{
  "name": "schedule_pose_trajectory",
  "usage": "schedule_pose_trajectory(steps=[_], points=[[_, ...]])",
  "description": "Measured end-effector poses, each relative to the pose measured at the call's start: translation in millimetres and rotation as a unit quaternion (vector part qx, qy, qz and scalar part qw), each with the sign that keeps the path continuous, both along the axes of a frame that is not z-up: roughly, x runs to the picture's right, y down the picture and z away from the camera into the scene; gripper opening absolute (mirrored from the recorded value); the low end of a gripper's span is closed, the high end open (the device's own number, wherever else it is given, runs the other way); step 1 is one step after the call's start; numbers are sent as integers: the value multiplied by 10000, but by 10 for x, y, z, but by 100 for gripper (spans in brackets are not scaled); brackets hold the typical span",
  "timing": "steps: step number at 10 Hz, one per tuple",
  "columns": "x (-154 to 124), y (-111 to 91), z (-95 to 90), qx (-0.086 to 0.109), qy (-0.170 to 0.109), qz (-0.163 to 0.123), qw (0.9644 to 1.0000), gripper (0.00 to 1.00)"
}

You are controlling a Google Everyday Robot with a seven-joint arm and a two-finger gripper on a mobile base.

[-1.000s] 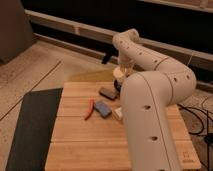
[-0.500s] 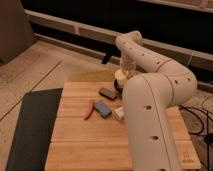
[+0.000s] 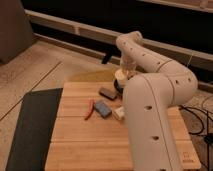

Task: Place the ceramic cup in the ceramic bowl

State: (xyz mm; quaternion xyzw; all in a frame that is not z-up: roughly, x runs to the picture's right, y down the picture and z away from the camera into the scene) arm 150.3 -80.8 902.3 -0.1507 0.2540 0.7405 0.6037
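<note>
The ceramic cup (image 3: 121,76), small and cream-white, hangs at the end of my white arm near the table's far edge. My gripper (image 3: 124,71) reaches down from the wrist onto it and looks shut on it, though the arm covers much of the fingers. Just below the cup, a dark sliver of the ceramic bowl (image 3: 117,85) shows. The rest of the bowl is hidden behind my arm's big white link.
On the wooden table (image 3: 85,145) lie a small dark rectangular block (image 3: 107,92), a blue-grey block (image 3: 102,108), a thin red object (image 3: 89,109) and a small pale object (image 3: 118,113). A dark mat (image 3: 32,125) lies left of the table. Cables trail at the right.
The wrist has edged slightly to the right, and the cup has stayed with the gripper. The things on the table have not moved.
</note>
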Motion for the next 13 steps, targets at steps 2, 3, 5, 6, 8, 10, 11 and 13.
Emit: schedule_pose_trajectory(steps=[2, 3, 5, 6, 8, 10, 11, 13], points=[[209, 9, 40, 52, 22, 338, 9994, 0], [350, 64, 69, 33, 77, 503, 9987, 0], [506, 237, 217, -75, 118, 777, 9969, 0], [519, 301, 281, -124, 111, 818, 9965, 0], [504, 370, 413, -169, -8, 737, 9971, 0], [458, 408, 505, -198, -153, 668, 9974, 5], [416, 437, 535, -234, -258, 647, 9973, 16], [368, 470, 569, -269, -388, 630, 9969, 36]])
